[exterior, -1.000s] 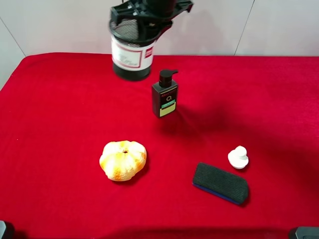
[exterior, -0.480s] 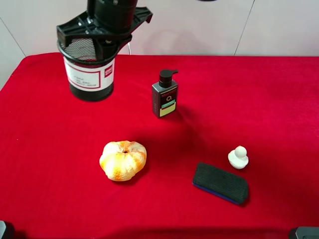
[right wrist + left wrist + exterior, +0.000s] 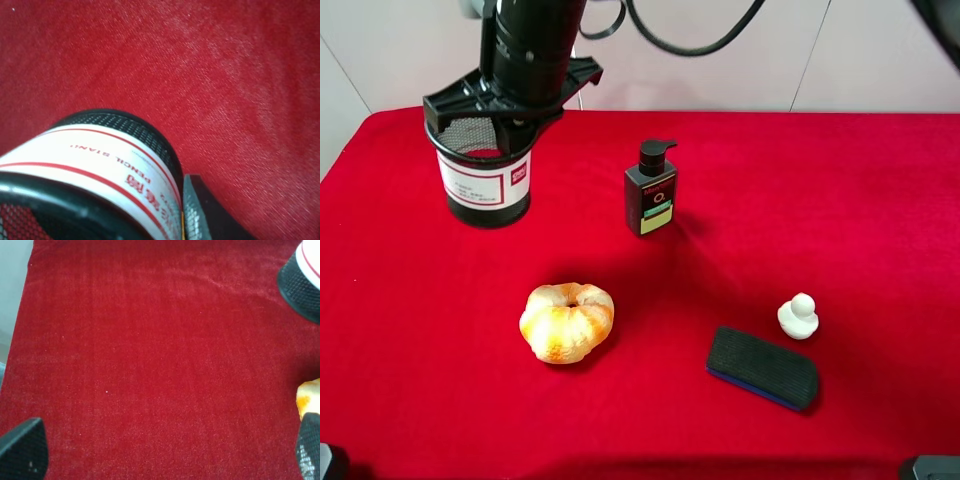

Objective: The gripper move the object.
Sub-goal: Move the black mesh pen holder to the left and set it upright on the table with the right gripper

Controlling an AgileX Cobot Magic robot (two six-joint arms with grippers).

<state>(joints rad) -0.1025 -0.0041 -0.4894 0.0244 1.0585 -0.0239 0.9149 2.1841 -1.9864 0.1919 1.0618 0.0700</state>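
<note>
- The right gripper (image 3: 500, 105) reaches across from the far side and pinches the rim of the pen cup (image 3: 485, 212). It comes down from above, probably because the cup's open top is the easiest place to take hold.
- The cup hangs upright above the far left of the red cloth (image 3: 820, 200). It is well apart from the pump bottle (image 3: 651, 195) and farther back than the peeled orange (image 3: 566, 322).
- A hold on the rim leaves the cup hanging straight, so it should meet the cloth flat when set down.
- The left gripper (image 3: 165, 450) is spread wide and holds nothing. It waits high at the near left edge, out of the way of the carrying arm.
- The high view alone shows the whole layout: cup, bottle, orange, and clear cloth around the cup.
- The right wrist view shows what the high view cannot. One finger pad (image 3: 194, 212) lies against the outside of the cup wall, beside the white label (image 3: 90, 155) with its red lines and lettering.
- The left wrist view shows that gripper's two fingertips at the picture's corners. It also catches the cup's base (image 3: 302, 287) and a bit of the orange (image 3: 309, 397) at the edge.
- The cup's base does not touch the cloth but hangs above it.
</note>
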